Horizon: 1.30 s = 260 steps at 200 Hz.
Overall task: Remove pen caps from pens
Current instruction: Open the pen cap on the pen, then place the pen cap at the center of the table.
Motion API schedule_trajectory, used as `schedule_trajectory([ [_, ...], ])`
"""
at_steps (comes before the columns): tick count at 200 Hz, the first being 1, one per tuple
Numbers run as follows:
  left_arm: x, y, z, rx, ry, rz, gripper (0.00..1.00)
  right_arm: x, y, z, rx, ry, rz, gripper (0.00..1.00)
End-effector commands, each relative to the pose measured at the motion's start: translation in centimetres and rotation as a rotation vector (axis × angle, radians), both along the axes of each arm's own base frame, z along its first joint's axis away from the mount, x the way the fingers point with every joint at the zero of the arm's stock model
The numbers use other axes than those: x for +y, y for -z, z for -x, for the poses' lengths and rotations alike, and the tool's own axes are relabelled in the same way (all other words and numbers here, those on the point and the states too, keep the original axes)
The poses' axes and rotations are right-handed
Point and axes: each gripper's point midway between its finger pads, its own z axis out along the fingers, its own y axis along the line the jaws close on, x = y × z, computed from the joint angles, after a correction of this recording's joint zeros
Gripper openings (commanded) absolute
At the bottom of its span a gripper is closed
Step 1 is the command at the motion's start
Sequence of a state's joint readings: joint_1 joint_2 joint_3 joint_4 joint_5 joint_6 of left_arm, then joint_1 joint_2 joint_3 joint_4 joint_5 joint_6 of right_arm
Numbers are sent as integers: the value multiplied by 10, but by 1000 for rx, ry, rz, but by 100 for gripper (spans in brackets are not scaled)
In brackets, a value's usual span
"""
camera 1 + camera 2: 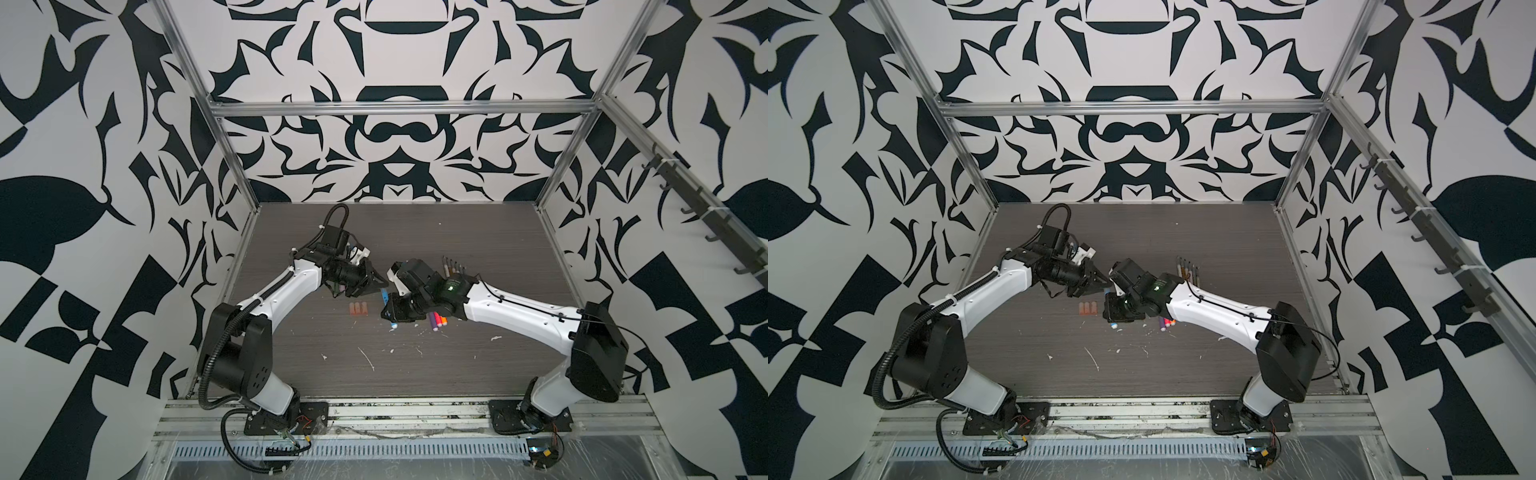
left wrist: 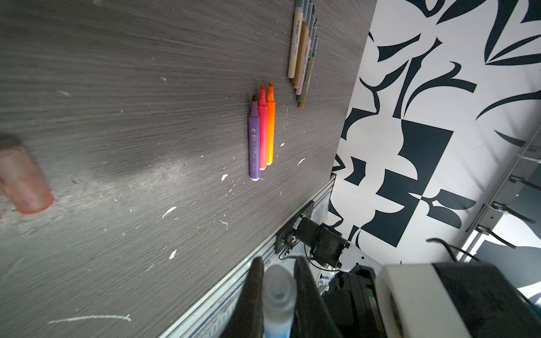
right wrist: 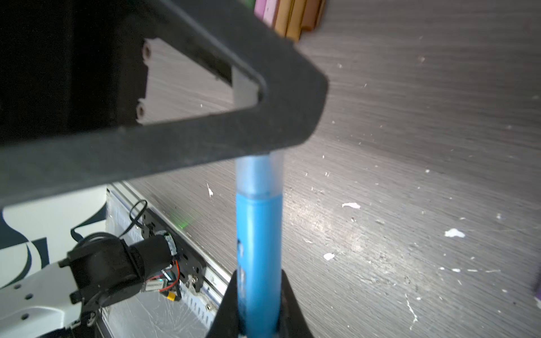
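Observation:
A blue pen (image 3: pixel 259 228) hangs above the table between both arms, also seen in both top views (image 1: pixel 384 296) (image 1: pixel 1106 293). My right gripper (image 3: pixel 259 275) is shut on its barrel. Its translucent pen cap (image 3: pixel 260 172) sits on the pen's far end, and my left gripper (image 2: pixel 276 263) is shut on that cap (image 2: pixel 278 289). Three translucent pinkish caps (image 1: pixel 358 309) lie loose side by side below the left gripper (image 1: pixel 384 286). Purple, pink-red and orange pens (image 2: pixel 261 131) lie uncapped together. A row of thin muted pens (image 2: pixel 303 49) lies further back.
White flecks of debris (image 1: pixel 368 358) are scattered over the dark wood table (image 1: pixel 498 249). An aluminium rail (image 1: pixel 395 415) with both arm bases runs along the front edge. Patterned walls with metal posts close in the sides and back.

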<state>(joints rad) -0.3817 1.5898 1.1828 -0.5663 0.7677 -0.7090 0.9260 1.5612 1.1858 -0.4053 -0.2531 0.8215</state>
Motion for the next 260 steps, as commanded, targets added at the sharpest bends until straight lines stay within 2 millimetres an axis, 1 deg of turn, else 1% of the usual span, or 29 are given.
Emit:
schedule_trajectory([
  [1, 22, -16, -56, -99, -69, -24, 0, -17, -4, 15, 15, 42, 14, 0],
  [20, 48, -25, -105, -146, -149, -59, 0, -29, 3, 34, 20, 60, 51, 0],
  [22, 53, -23, -109, -143, -161, -63, 0, -30, 4, 36, 23, 61, 53, 0],
  [23, 53, -27, -113, -153, -162, -61, 0, -30, 4, 37, 23, 62, 53, 0],
  [26, 58, -25, -118, -152, -177, -66, 0, -31, 7, 41, 29, 62, 57, 0],
  [28, 59, -28, -124, -162, -182, -66, 0, -32, 9, 43, 33, 64, 61, 0],
  [34, 67, -29, -135, -164, -207, -70, 0, -35, 14, 49, 45, 71, 74, 0],
  [43, 72, -32, -150, -174, -226, -67, 0, -41, 21, 54, 61, 89, 90, 0],
  [52, 75, -34, -161, -176, -235, -68, 0, -44, 26, 57, 64, 108, 97, 0],
  [55, 76, -31, -164, -168, -237, -72, 0, -45, 27, 58, 63, 113, 95, 0],
  [56, 76, -35, -166, -177, -238, -70, 0, -45, 28, 58, 64, 115, 94, 0],
  [59, 76, -32, -168, -171, -239, -75, 0, -45, 29, 58, 65, 119, 92, 0],
  [64, 77, -35, -173, -178, -242, -77, 0, -45, 29, 59, 67, 124, 85, 0],
  [77, 77, -36, -179, -181, -246, -83, 0, -45, 28, 57, 62, 132, 81, 0],
  [89, 79, -38, -180, -194, -250, -101, 0, -45, 23, 57, 50, 126, 78, 0],
  [96, 81, -37, -175, -197, -245, -120, 0, -46, 20, 55, 39, 123, 81, 0],
  [111, 92, -27, -158, -200, -219, -200, 0, -52, 18, 51, 18, 128, 105, 0],
  [115, 95, -21, -147, -174, -204, -225, 0, -53, 18, 51, 15, 127, 108, 0],
  [142, 113, 13, -91, -128, -146, -334, 0, -55, 18, 49, 6, 120, 114, 0],
  [147, 116, 16, -81, -127, -141, -350, 0, -55, 18, 49, 5, 119, 114, 0],
  [151, 119, 22, -72, -115, -136, -364, 0, -55, 18, 49, 6, 118, 116, 0],
  [152, 120, 28, -69, -100, -132, -370, 0, -55, 19, 49, 6, 118, 117, 0],
  [153, 120, 24, -69, -113, -134, -369, 0, -55, 19, 49, 5, 117, 116, 0],
  [168, 127, 45, -42, -70, -119, -401, 0, -56, 20, 48, 7, 120, 120, 0],
  [190, 130, 75, -13, 7, -106, -414, 0, -54, 23, 47, 13, 115, 120, 0],
  [210, 132, 94, 7, 69, -94, -425, 0, -51, 23, 48, 22, 100, 122, 0],
  [213, 132, 96, 4, 54, -97, -421, 0, -50, 23, 47, 22, 100, 119, 0],
  [236, 134, 105, 10, 62, -98, -430, 0, -45, 22, 47, 30, 86, 116, 0],
  [260, 135, 112, 10, 67, -84, -438, 0, -42, 20, 47, 34, 76, 117, 0],
])
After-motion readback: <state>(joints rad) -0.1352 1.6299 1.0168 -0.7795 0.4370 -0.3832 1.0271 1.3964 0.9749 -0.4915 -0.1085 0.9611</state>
